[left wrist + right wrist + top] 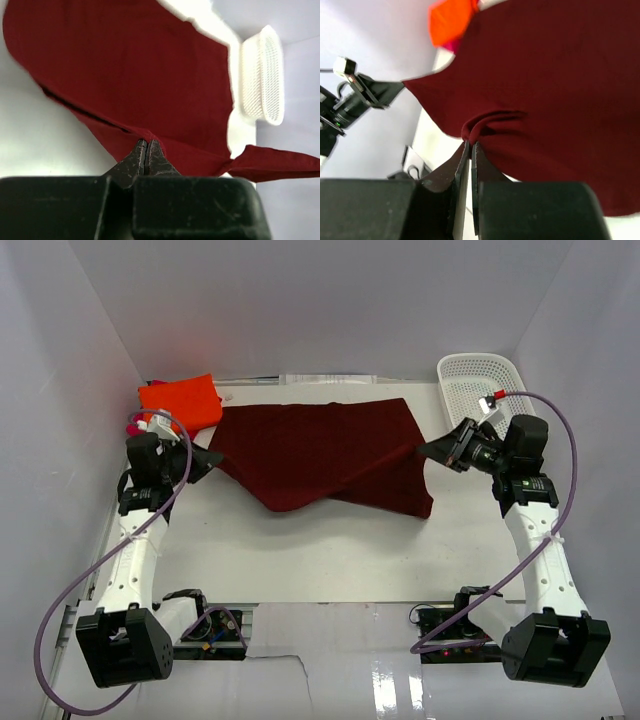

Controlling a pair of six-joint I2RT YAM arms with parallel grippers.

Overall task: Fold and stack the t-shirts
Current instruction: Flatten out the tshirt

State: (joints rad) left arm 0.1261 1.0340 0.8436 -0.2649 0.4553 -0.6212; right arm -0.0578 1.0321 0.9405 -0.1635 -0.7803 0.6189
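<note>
over the table (330, 560), left gripper (213, 462) and right gripper (424, 450) each pinch the maroon t-shirt (320, 455), seemingly lifted.

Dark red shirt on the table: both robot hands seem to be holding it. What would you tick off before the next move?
1. Left hand shut on the left edge of the dark red shirt: ok.
2. Right hand shut on its right edge: ok.
3. Shirt lying flat: not ok, its near part lies in a crooked diagonal fold.
4. Orange shirt clear of the red one: cannot tell, their corners are close together.
5. White basket out of the way: ok, it stands at the far right corner, apart from the cloth.
</note>
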